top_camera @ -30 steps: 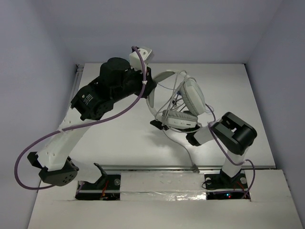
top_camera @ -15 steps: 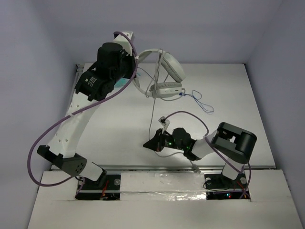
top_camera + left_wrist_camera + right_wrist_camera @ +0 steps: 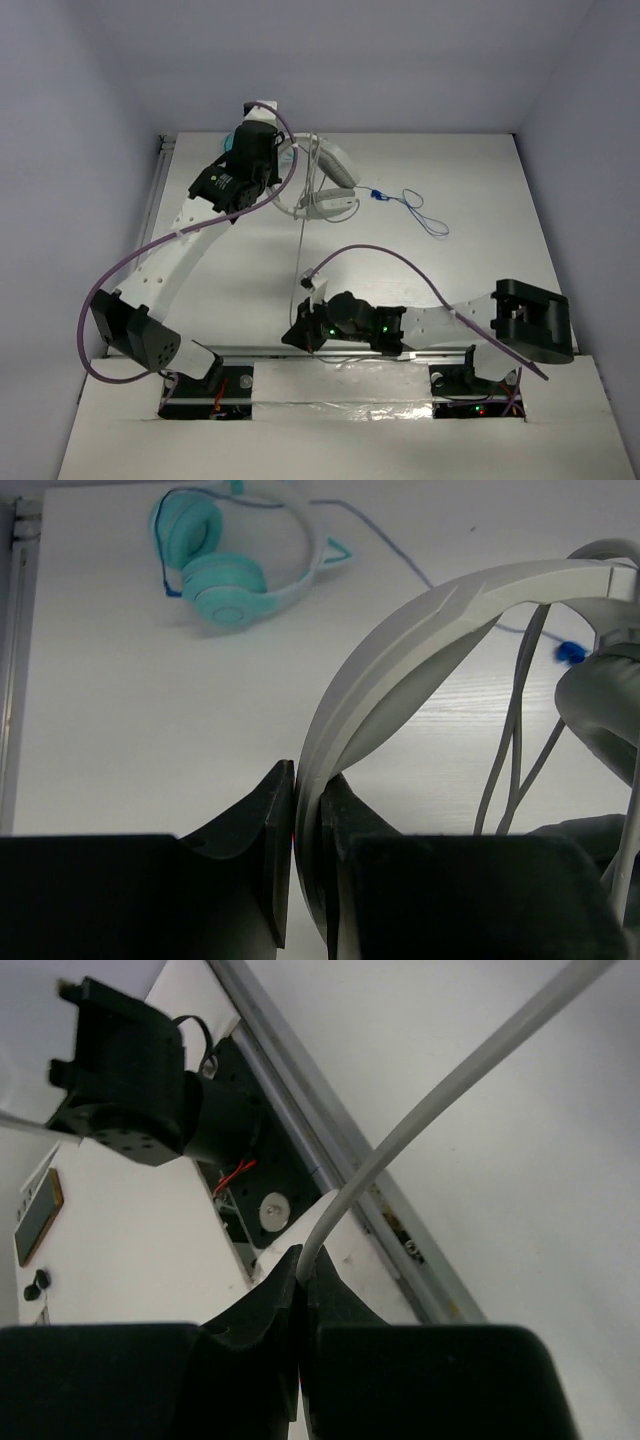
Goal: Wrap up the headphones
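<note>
The white headphones (image 3: 334, 182) hang at the far back of the table, held up by the headband (image 3: 450, 605). My left gripper (image 3: 278, 178) is shut on that headband, which sits pinched between its jaws in the left wrist view (image 3: 308, 780). A grey ear pad (image 3: 600, 705) shows at the right there. The thin grey cable (image 3: 301, 250) runs straight from the headphones toward the near edge. My right gripper (image 3: 293, 334) is shut on it there, and the cable (image 3: 450, 1085) rises from its closed jaws (image 3: 302, 1258).
The smaller teal headphones (image 3: 222, 555) lie on the table at the back left, under the left arm. Their blue plug (image 3: 375, 194) and looped thin cable (image 3: 425, 215) lie right of the white headphones. A metal rail (image 3: 330, 1150) runs along the near edge by the left arm's base (image 3: 125, 1075).
The left arm carried the white headphones lower and to the back left. The right gripper moved left and toward the near edge, drawing the cable out straight.
</note>
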You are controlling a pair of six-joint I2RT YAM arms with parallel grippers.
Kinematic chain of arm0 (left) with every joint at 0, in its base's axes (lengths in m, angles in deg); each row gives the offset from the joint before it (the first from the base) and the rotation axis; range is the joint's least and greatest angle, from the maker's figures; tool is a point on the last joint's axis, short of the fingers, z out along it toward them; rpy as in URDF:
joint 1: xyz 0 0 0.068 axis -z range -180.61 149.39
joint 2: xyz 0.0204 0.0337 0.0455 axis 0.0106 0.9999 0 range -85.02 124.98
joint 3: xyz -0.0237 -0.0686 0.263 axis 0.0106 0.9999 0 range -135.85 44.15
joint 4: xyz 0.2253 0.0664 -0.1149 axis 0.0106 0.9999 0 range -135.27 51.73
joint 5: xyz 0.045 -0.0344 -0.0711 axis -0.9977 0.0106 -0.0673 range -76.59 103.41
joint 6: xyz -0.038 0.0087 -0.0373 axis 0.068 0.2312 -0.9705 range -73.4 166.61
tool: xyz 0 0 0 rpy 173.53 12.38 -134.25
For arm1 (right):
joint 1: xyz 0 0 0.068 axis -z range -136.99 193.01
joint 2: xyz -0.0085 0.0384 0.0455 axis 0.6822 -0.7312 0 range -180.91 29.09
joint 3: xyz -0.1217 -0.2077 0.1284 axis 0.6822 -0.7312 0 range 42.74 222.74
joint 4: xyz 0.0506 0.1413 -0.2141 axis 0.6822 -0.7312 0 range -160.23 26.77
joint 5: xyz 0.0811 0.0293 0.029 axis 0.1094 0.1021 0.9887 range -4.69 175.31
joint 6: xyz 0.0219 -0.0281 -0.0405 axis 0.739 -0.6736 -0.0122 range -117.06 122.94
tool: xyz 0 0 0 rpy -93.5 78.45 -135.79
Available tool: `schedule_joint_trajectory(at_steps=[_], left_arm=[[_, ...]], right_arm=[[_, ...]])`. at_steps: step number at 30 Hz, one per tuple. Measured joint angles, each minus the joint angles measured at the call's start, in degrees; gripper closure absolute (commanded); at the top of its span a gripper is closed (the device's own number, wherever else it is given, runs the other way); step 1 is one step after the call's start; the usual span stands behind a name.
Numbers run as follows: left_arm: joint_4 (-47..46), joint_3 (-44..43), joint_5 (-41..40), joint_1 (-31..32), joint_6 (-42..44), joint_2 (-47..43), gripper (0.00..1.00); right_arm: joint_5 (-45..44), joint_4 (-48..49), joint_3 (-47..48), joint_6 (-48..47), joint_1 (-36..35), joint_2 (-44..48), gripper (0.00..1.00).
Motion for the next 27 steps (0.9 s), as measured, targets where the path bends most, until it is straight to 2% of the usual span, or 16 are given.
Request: schedule_joint_trajectory(at_steps=[5,9,14,19,27], left_arm=[[-2.1,7.2,-5.4,1.2,1.1,-0.8,1.00],[-3.3,15.7,-9.9,4.2,1.1,-3.8,1.00],[-3.7,27.6,-10.2,6.5,1.1,-9.2,1.00],[-2.7,34.5,-8.8,9.7,0.3,-12.9,1.00],[-3.4,35.3,-6.2,13.9,0.0,-13.4,1.00]], right_arm=[[-5.5,-20.2,8.7,-2.0,-4.9,7.2,1.00],[-9.2,-36.6,16.4,-4.1,-5.4,13.1,1.00],[-16.9,-53.5,25.9,-7.7,-5.4,18.2,1.00],[-24.0,-63.4,31.4,-11.0,-4.9,19.5,1.00],[-30.4,-70.0,34.6,-15.9,-1.8,18.1,1.00]])
